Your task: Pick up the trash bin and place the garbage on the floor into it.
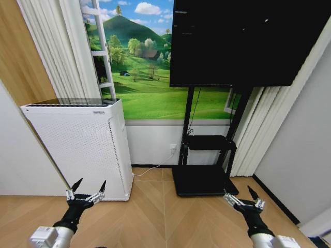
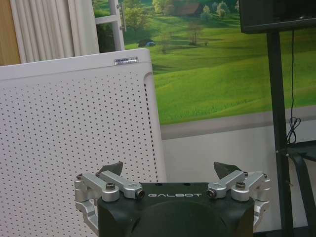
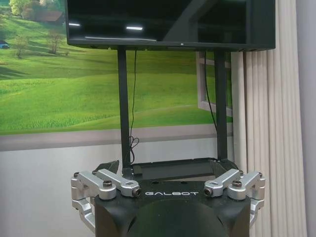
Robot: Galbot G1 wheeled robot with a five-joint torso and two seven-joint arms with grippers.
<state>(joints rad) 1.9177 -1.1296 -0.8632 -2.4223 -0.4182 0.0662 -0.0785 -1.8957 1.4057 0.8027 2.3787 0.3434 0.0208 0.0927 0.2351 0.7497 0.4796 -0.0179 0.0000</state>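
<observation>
Head view has both arms held low over the wooden floor, each reaching forward. The left gripper has its two dark fingertips spread apart and grips nothing. Just ahead of it, slightly to its left, stands a white perforated appliance, close to the fingertips but not touching them. The right gripper also has its fingers apart and empty. Ahead of it and to its left is the black base of a TV stand, and above that hangs a large dark screen. Behind both runs a wall mural of green hills.

From the left wrist view, the left gripper points at the appliance, whose dotted side panel sits straight ahead of its left finger. From the right wrist view, the right gripper faces the stand's posts and the curtain off to its right. Where the trash bin and garbage are cannot be told.
</observation>
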